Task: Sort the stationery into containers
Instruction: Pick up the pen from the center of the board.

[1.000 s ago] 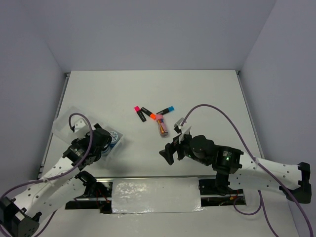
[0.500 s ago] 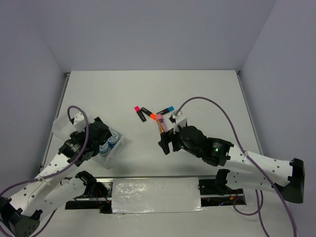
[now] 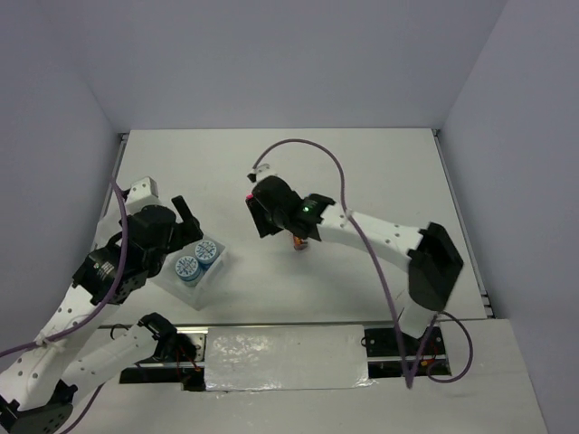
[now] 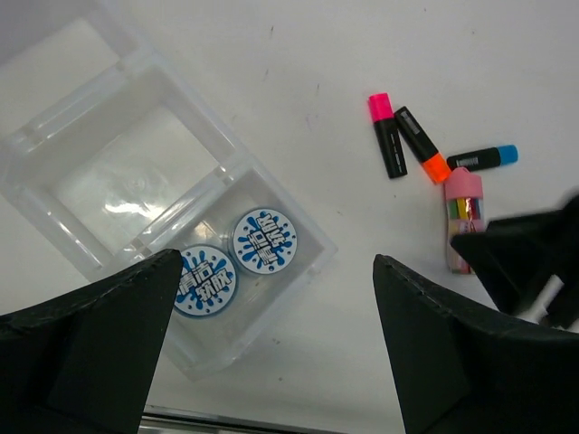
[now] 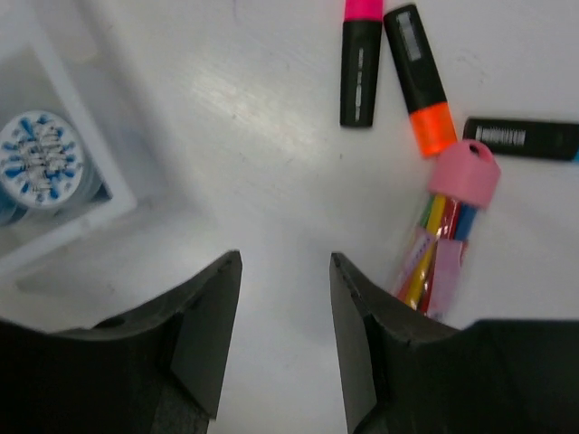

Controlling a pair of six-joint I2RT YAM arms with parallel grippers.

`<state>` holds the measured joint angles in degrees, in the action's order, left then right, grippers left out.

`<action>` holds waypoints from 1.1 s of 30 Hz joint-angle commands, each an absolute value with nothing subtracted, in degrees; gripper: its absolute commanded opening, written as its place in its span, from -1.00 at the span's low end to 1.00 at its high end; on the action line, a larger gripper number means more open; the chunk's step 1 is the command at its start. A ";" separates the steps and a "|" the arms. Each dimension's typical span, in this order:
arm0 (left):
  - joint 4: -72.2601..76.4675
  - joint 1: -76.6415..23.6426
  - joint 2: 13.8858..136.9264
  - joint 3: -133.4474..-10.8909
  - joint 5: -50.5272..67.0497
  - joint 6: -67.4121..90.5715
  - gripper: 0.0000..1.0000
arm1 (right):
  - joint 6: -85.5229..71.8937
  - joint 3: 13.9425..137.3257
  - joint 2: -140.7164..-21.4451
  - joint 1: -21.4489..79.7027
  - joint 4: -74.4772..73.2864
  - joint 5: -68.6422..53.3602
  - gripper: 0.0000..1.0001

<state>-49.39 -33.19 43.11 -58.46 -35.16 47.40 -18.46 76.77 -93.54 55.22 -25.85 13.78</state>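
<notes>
On the white table (image 3: pixel 380 172) the joined trays (image 4: pixel 136 63) sit at the left of the overhead view. The left gripper (image 3: pixel 185 217) hangs above them, its fingers spread wide and holding nothing. The right gripper (image 5: pixel 282 271) reaches over the loose cluster at frame centre, fingers parted by a modest gap and also empty, so the step in hand looks like a pickup there. In the right wrist view the pink-topped stick (image 5: pixel 448 226) lies just right of the right-hand finger, slanting down toward it. The orange-capped marker (image 5: pixel 418 77) lies above it, its cap nearly touching the stick's pink top, and the blue-capped marker (image 5: pixel 525 137) runs off the right edge. The pink-capped marker (image 5: pixel 360 63) at the top of the frame, above and slightly right of the finger gap, looks like the cleanest target. The fingers should straddle its black body crosswise and come down straight, because the orange one lies just beside it and is easily nudged. Both blue jars (image 4: pixel 264 240) rest side by side in the tray compartment lowest in the left wrist view.
</notes>
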 commanded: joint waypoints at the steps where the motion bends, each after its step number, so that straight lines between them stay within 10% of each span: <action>1: -49.38 -33.22 42.45 -61.60 -32.95 40.78 0.99 | -15.91 88.36 -104.62 52.04 -32.85 10.81 0.03; 33: -50.27 -33.31 38.06 -57.22 -39.73 38.85 0.99 | -11.60 118.56 -137.72 45.00 -41.75 6.41 0.15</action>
<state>-52.29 -33.19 38.20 -57.60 -38.92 40.40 -11.88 115.59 -136.29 44.91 -39.64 5.34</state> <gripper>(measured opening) 0.993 0.578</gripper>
